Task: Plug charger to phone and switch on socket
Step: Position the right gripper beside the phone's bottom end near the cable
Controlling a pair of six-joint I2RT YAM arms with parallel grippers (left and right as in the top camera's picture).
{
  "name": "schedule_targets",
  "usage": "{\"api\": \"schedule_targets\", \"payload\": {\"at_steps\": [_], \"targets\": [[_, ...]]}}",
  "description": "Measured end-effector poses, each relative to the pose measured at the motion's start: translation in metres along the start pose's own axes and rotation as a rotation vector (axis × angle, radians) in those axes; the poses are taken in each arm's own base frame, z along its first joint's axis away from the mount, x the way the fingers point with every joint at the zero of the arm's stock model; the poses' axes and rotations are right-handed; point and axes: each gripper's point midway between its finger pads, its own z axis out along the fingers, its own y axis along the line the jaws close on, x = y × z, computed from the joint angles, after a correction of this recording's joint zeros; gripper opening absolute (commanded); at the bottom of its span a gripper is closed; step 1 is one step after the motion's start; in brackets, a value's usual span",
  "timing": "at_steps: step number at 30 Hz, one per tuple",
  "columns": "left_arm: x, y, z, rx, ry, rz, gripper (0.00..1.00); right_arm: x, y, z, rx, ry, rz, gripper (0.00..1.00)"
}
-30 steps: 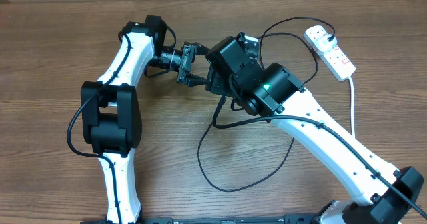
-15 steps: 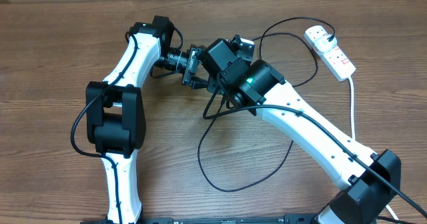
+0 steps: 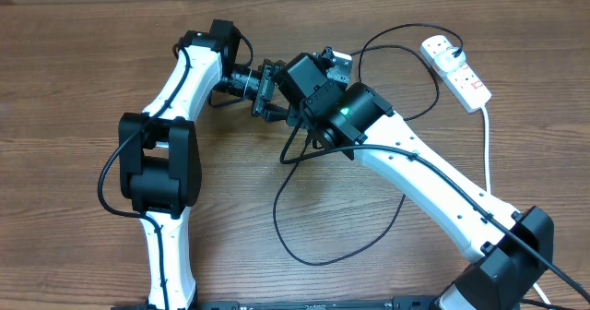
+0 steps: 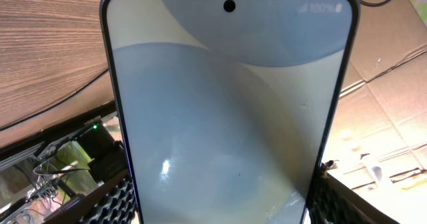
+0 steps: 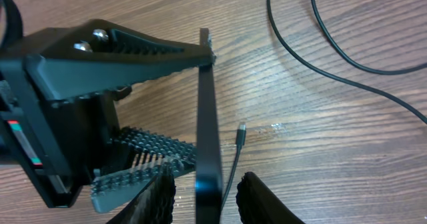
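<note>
so the left gripper (image 3: 269, 92) is clamped across the slim rectangular smartphone with the pale blue-grey screen (image 4: 227, 104), holding it up on edge, and the small plug tip of the thin black charger cable (image 5: 233, 164) lies on the table well below it. Phone is between the fingers of the right gripper (image 5: 210, 196) but I can't tell if it's pinched yet. I'd grip close behind the tip, square it to the port (hidden from here) and push straight, the white oblong power strip (image 3: 458, 68) can wait
</note>
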Motion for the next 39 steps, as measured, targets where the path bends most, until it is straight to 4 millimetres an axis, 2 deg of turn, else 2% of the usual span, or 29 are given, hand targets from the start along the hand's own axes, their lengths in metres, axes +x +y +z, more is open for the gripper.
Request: {"api": "schedule_targets", "payload": {"at_steps": [18, 23, 33, 39], "targets": [[0.0005, -0.0008, 0.0, 0.004, 0.004, 0.003, 0.67, -0.0026, 0.0018, 0.0028, 0.0, -0.014, 0.002, 0.15], [0.0005, -0.0009, 0.0, 0.004, 0.004, 0.003, 0.67, -0.0021, 0.001, 0.0041, 0.006, -0.013, 0.001, 0.04], [0.0002, -0.0009, 0.0, 0.004, 0.002, 0.005, 0.69, -0.0028, -0.0003, 0.0043, 0.013, -0.019, 0.054, 0.04], [-0.0009, -0.006, -0.0002, 0.021, 0.006, 0.042, 0.72, -0.0064, -0.0033, 0.0049, 0.028, -0.043, 0.219, 0.04]]}}
